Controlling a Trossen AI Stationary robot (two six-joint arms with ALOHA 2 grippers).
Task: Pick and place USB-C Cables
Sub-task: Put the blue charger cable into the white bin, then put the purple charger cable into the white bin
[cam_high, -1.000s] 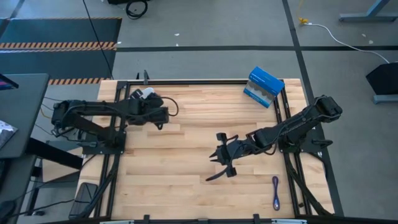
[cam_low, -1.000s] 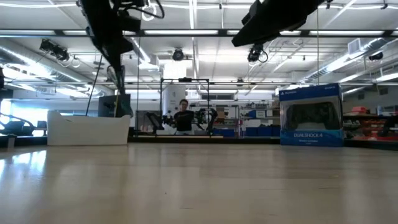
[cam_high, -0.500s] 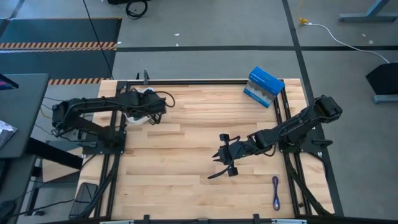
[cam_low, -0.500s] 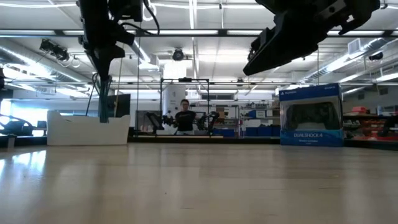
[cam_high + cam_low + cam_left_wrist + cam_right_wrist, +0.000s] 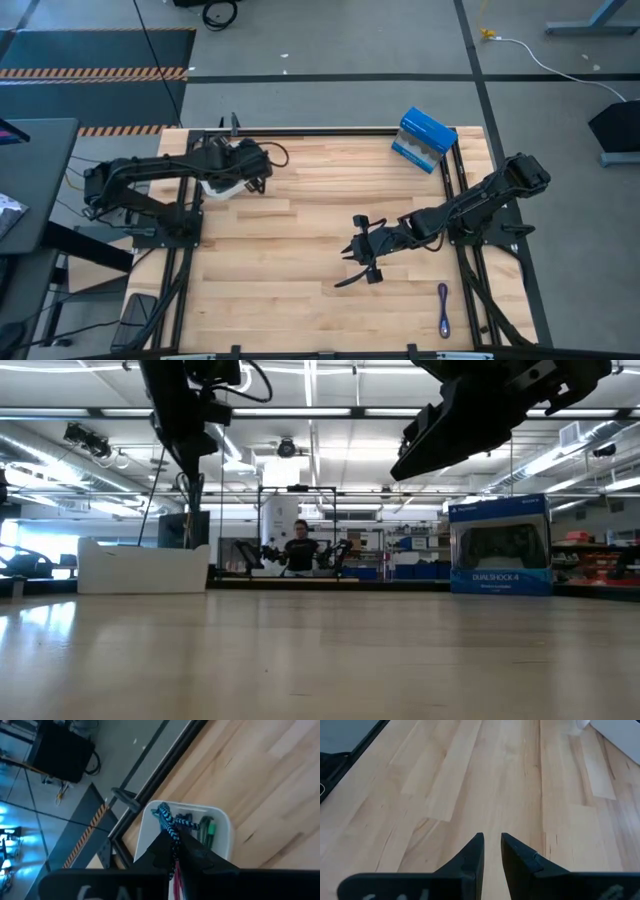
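Note:
My left gripper (image 5: 242,166) is at the table's far left, above the white tray (image 5: 222,822), and is shut on a teal-and-black braided USB-C cable (image 5: 169,826). In the tray lie a green cable (image 5: 208,831) and a dark one. A purple cable (image 5: 443,308) lies flat on the wood near the front right. My right gripper (image 5: 492,841) hovers above bare wood right of the table's middle (image 5: 358,262). Its fingers are a little apart with nothing between them. My left gripper pinches the teal cable between its two fingers. A looped end of the cable (image 5: 165,814) sticks out past the fingertips. The fingers slant down toward the table's far left corner. The cable is lifted clear, above the tray's near rim.
A blue and white box (image 5: 424,139) stands at the far right, also seen in the low view (image 5: 500,545). Black frame rails run along the table's edges. The middle of the wooden top (image 5: 300,250) is bare. A person shows far off in the room (image 5: 294,548).
My left gripper has swung toward the table's far edge with the teal cable still pinched, staying over the tray. My right gripper has come down a little and then kept still.

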